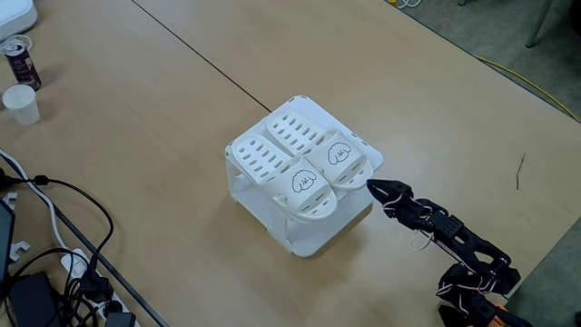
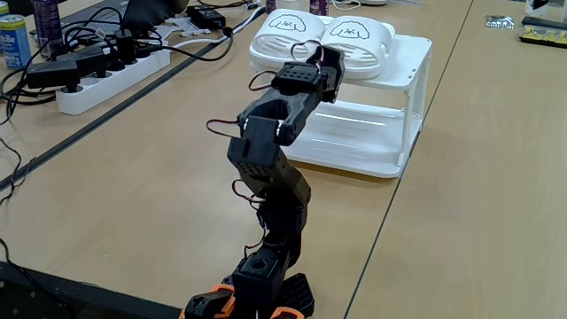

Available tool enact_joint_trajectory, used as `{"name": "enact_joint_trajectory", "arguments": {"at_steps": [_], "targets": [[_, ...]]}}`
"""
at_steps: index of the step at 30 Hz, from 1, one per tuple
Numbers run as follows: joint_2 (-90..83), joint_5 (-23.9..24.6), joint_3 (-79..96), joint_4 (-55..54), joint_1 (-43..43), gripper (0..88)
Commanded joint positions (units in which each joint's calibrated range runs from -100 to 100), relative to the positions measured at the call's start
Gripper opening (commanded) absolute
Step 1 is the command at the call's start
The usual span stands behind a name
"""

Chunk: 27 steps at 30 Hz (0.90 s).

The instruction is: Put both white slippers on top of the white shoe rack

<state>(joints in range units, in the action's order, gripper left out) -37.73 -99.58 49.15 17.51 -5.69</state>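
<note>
Slippers (image 1: 295, 163) lay side by side on top of the rack (image 1: 304, 238), toes toward the arm, each strap bearing a small black face. In a fixed view from above, the left slipper's (image 1: 283, 171) toe overhung the rack's near edge, and the right slipper (image 1: 320, 147) sat close beside it. In a fixed view from behind the arm, both straps (image 2: 321, 31) faced the camera and the rack's two tiers (image 2: 376, 133) were visible, which the first did not show. The gripper (image 1: 372, 187) hovered just beside the right slipper's toe at the rack's corner; whether it touched the slipper could not be told. Its fingers appeared close together, holding nothing. Left of the rack, well apart, stood a paper cup (image 1: 22, 104) and a can (image 1: 19, 60); cables (image 1: 64, 245) lay nearer the camera.
</note>
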Motion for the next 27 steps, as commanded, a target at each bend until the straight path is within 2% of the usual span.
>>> {"name": "enact_joint_trajectory", "arguments": {"at_steps": [1,19,27], "targets": [[1.59,-0.42,-7.24,-0.51,-0.23,0.7],[4.45,-0.42,-9.05,-0.60,-0.23,0.7],[-0.68,-0.42,-8.78,-0.25,-2.37,0.7]]}}
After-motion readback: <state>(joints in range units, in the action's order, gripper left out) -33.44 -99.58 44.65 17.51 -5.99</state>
